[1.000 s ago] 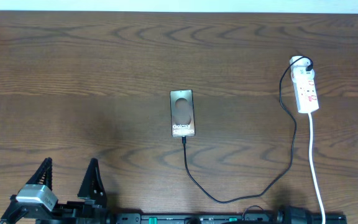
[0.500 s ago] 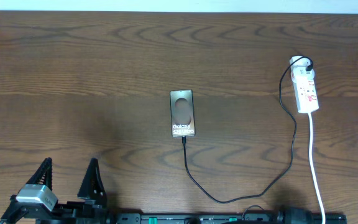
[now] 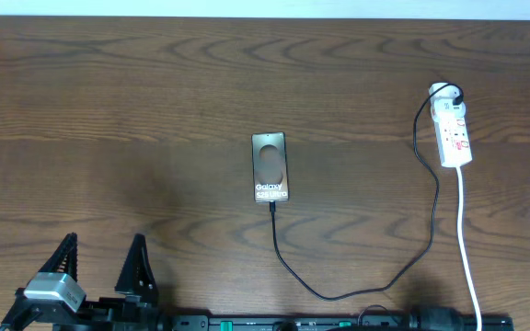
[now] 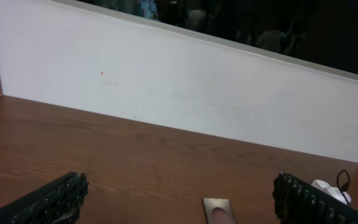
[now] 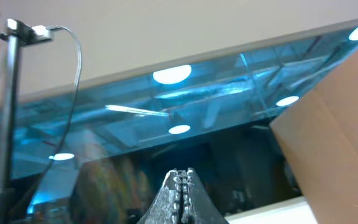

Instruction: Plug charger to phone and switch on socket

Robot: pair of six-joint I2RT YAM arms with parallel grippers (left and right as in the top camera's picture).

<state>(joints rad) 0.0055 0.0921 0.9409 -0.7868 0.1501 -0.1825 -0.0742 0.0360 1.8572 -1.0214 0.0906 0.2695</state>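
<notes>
The phone lies flat mid-table, its "Galaxy" end toward me. The charger, a thin black cable, loops from a plug at the far end of the socket down to the phone's near edge, where its tip meets the phone. The white socket strip lies at the right. My left gripper stands open at the near left edge, holding nothing; in the left wrist view its gripper frames the phone, with the socket beyond the right finger. My right gripper is shut, empty and pointing up at the ceiling.
The socket's white cord runs from the strip to the near table edge at the right. A white wall borders the table's far side. The arms' black base rail lines the near edge.
</notes>
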